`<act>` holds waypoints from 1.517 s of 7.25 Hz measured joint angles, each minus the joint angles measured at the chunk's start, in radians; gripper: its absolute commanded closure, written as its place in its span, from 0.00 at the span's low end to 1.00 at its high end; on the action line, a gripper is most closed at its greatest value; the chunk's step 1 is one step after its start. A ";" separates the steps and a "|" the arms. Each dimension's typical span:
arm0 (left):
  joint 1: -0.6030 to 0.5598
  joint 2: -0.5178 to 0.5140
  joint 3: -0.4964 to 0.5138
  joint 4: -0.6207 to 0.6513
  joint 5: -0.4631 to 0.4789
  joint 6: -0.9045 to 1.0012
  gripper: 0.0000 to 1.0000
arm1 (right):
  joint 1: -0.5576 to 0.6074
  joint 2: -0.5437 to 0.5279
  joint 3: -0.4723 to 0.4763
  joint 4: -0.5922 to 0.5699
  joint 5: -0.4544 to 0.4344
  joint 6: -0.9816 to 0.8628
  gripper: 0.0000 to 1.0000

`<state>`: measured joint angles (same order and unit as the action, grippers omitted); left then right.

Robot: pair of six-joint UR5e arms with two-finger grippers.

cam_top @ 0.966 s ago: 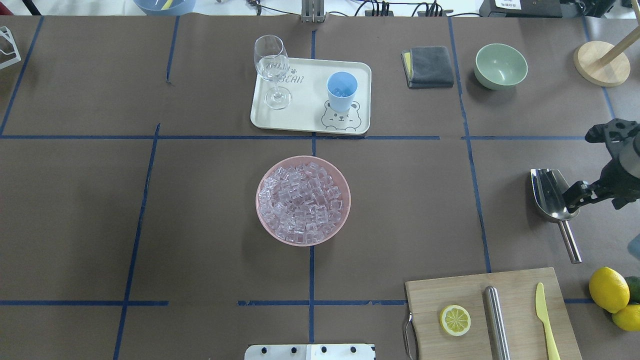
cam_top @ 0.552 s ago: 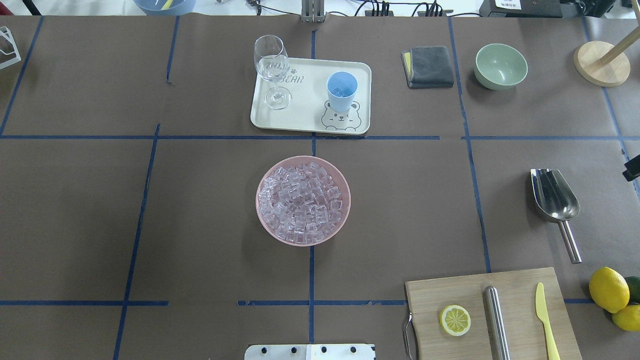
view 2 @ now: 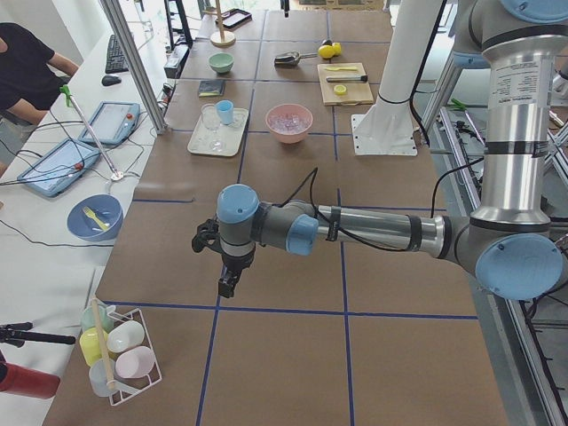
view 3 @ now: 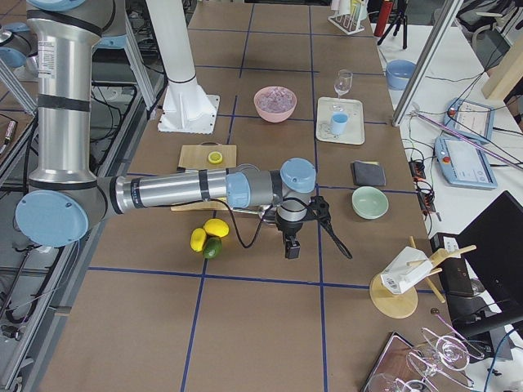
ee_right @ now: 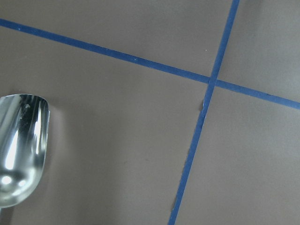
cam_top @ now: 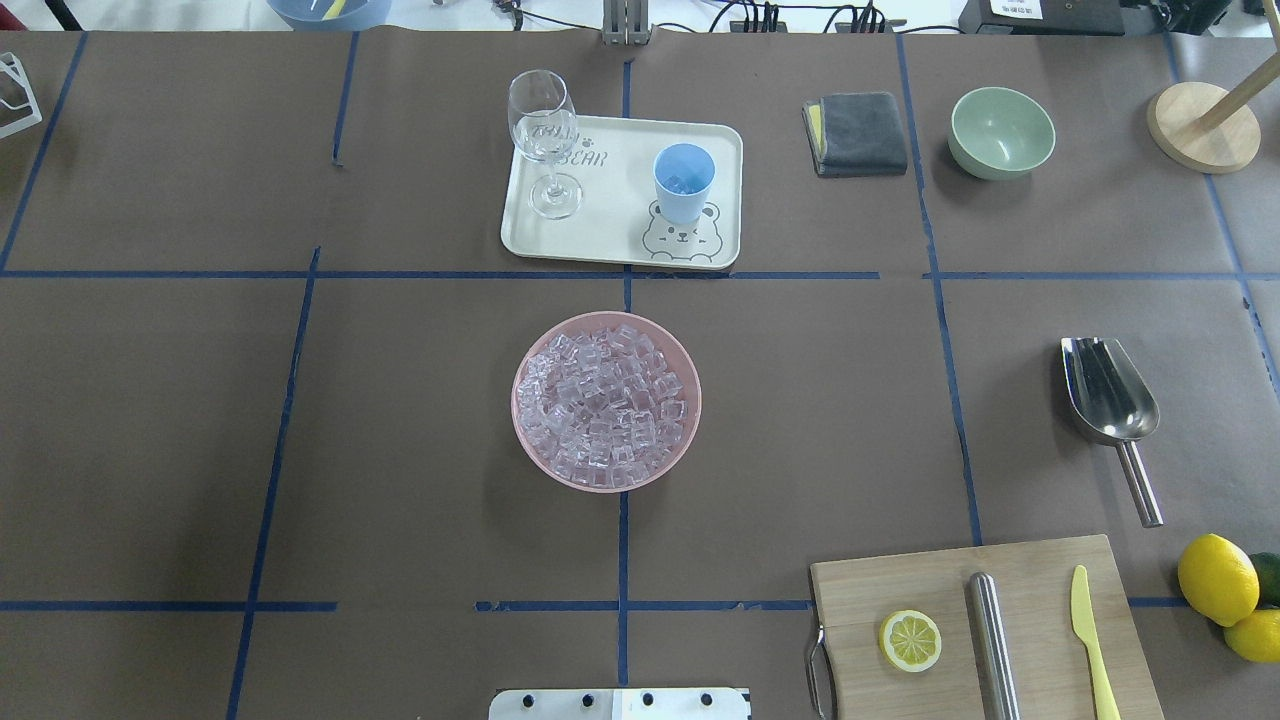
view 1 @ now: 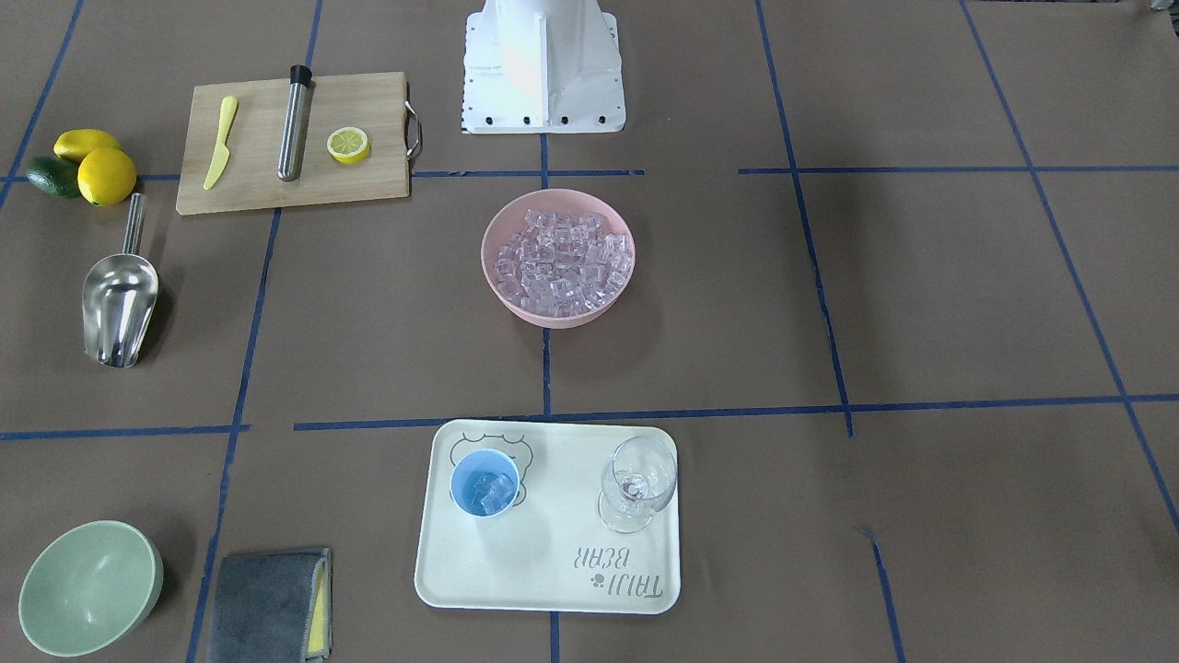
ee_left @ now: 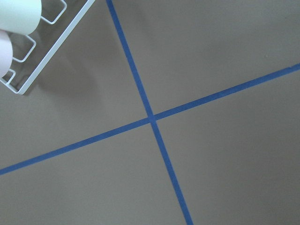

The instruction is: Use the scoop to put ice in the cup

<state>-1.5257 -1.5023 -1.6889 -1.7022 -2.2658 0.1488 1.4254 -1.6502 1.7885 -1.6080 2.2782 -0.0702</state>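
The steel scoop (cam_top: 1110, 395) lies free on the table at the right, trough toward the far side; it also shows in the front view (view 1: 118, 308) and in the right wrist view (ee_right: 18, 150). The light-blue cup (cam_top: 684, 183) stands on the cream tray (cam_top: 620, 240) with a few ice cubes (view 1: 490, 493) inside. More ice (cam_top: 605, 405) fills the pink bowl (cam_top: 690, 440) at the centre. My right gripper (view 3: 291, 249) hangs beyond the table's right part and my left gripper (view 2: 227, 288) over the far left. I cannot tell whether either is open or shut.
A wine glass (cam_top: 545, 140) shares the tray. A grey cloth (cam_top: 858, 132), a green bowl (cam_top: 1001, 130) and a wooden stand (cam_top: 1203, 125) are at the back right. A cutting board (cam_top: 1040, 570) with lemon half, steel tube and knife, and lemons (cam_top: 1215, 578), are front right.
My right gripper, which was over the scoop's handle end, has drawn away to the right and left the overhead view. The scoop stays where it lay.
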 measured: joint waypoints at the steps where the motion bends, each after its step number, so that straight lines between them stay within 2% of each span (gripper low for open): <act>1: -0.008 0.006 0.001 0.036 -0.001 0.004 0.00 | 0.019 0.002 -0.009 0.001 0.001 -0.001 0.00; 4: -0.027 -0.009 0.006 0.158 -0.066 -0.003 0.00 | 0.062 0.022 -0.042 0.001 0.043 0.005 0.00; 7: -0.045 -0.025 0.029 0.204 -0.095 -0.004 0.00 | 0.153 0.063 -0.158 0.002 0.179 0.003 0.00; 11: -0.076 -0.025 0.038 0.205 -0.096 -0.006 0.00 | 0.200 0.066 -0.182 0.007 0.188 0.001 0.00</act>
<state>-1.6021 -1.5276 -1.6509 -1.4968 -2.3621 0.1429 1.6250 -1.5844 1.6067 -1.6007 2.4663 -0.0696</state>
